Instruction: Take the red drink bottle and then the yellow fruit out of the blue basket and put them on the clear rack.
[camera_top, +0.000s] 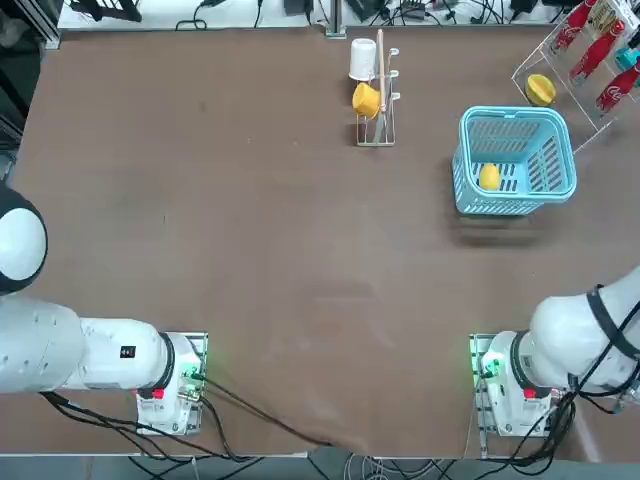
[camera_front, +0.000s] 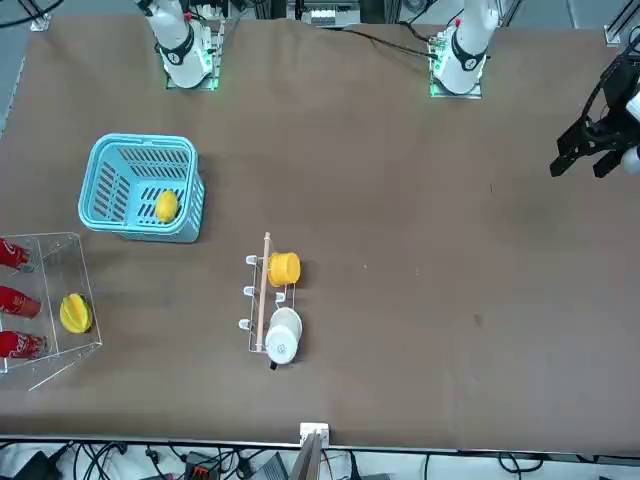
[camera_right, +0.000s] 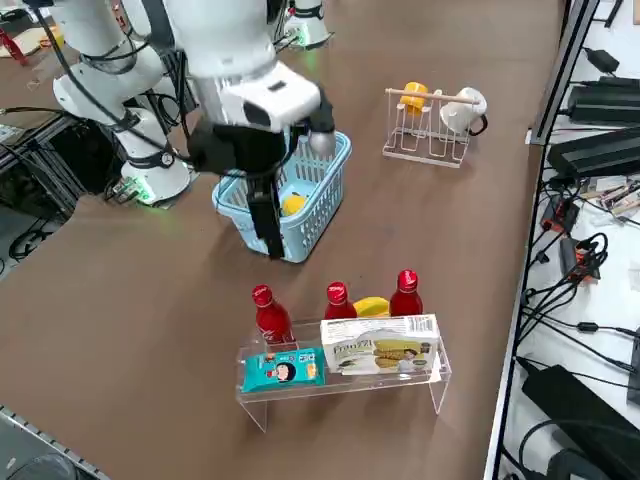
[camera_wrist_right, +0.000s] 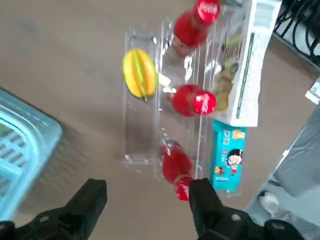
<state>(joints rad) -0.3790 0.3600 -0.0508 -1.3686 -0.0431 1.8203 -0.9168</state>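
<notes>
Right wrist view is showing the right end effector (camera_wrist_right: 149, 195) hovering with its fingers spread apart, gripping nothing. Three red bottles are standing on the clear rack (camera_right: 345, 382); which of them is the red drink bottle, I cannot tell. The yellow fruit (camera_top: 489, 177) is lying inside the blue basket (camera_top: 514, 209) on the bench (camera_top: 300, 260), near the wall facing the arm bases. From here, a low sideways sweep could be knocking over the nearest bottle (camera_wrist_right: 176, 165), since its cap seems to be lying close to one finger's path. Over the basket, the thick rim could be catching a finger, and an off-centre squeeze could be rolling the small fruit away. The bottles are pointing caps up, long axes running roughly upright; the fruit is looking nearly round, its slight long axis running roughly away from the arm bases.
</notes>
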